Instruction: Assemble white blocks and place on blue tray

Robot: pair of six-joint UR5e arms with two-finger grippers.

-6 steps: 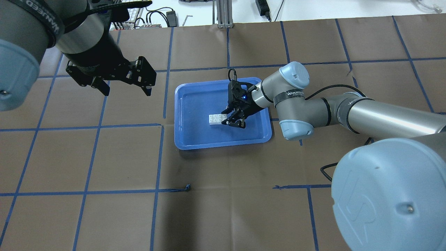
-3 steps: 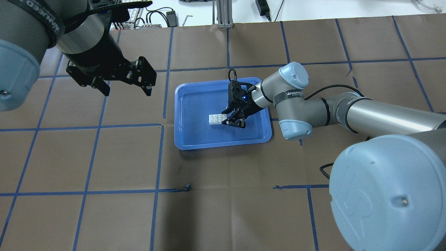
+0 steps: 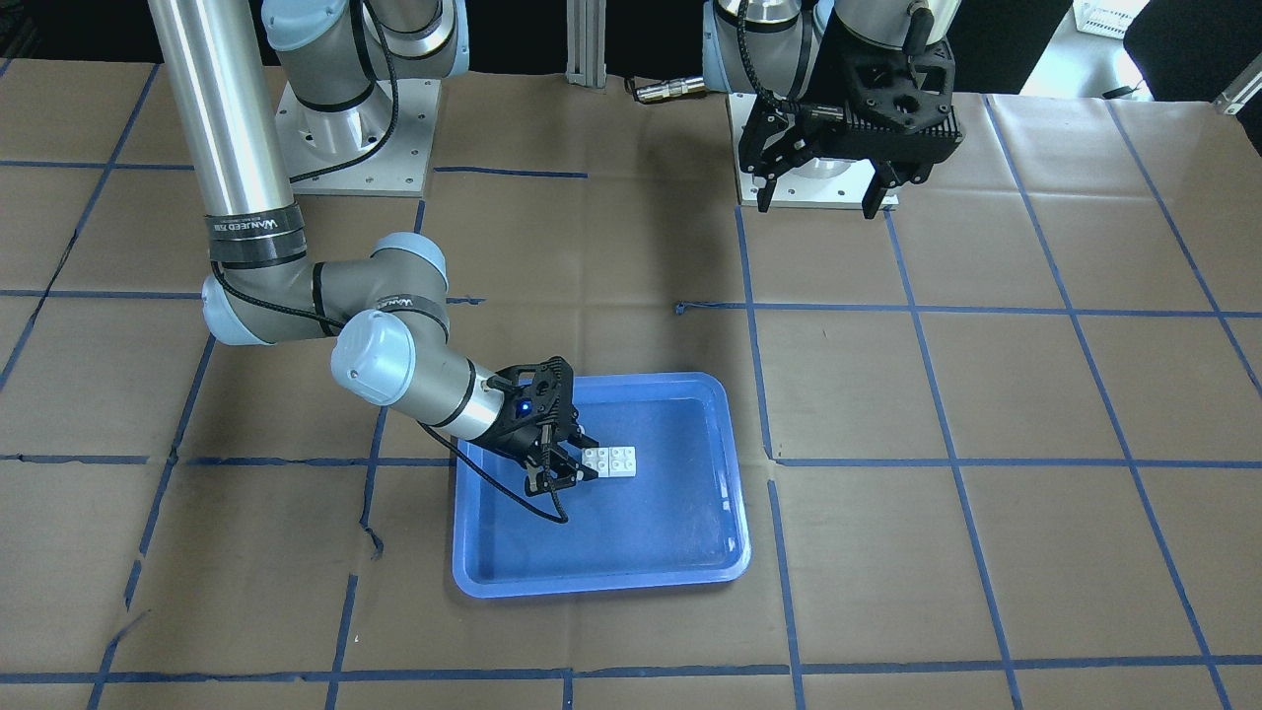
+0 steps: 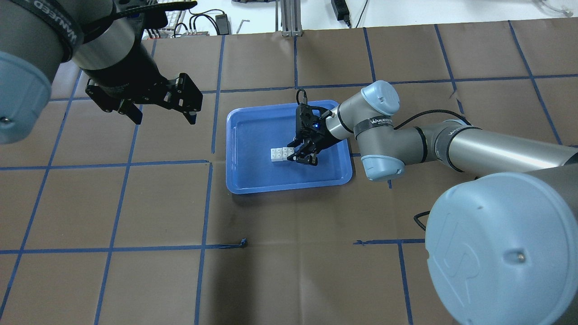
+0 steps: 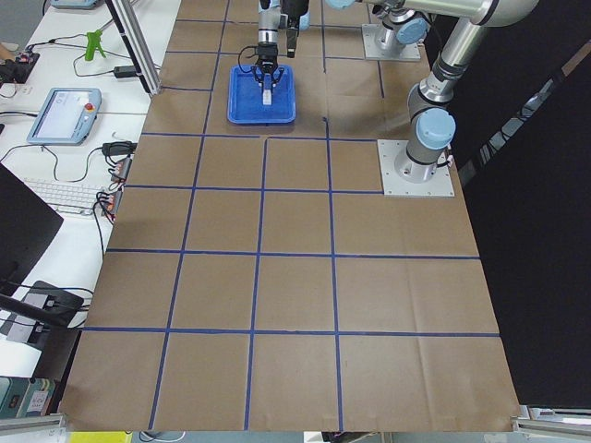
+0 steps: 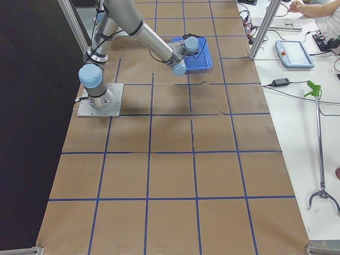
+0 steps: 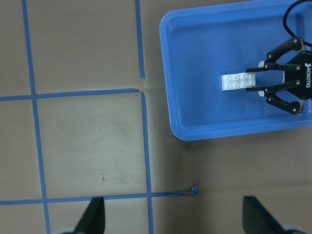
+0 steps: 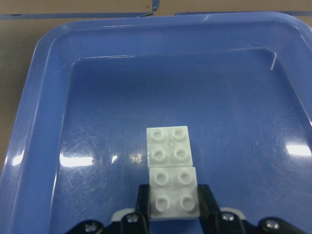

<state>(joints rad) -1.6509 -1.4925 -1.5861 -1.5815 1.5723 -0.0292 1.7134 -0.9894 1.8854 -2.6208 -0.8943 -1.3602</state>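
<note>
Overall, the table is covered in brown paper, marked into squares by blue tape lines. Beside it runs a white bench carrying a keyboard, a handheld control screen and loose cables.

The blue tray lies flat near the table's middle, its longer sides running across the overhead view.

Left gripper: held above the paper, well apart from the tray on the robot's left, fingers spread, nothing between them.

Right gripper: low inside the tray, reaching in from the robot's right, with its fingers pinching the sides of the nearer brick.

The white blocks rest on the tray floor near its centre, studs upward, touching end to end in one short bar. Its long axis lies parallel to the tray's longer sides. The free end points toward the robot's left, away from the right gripper.
</note>
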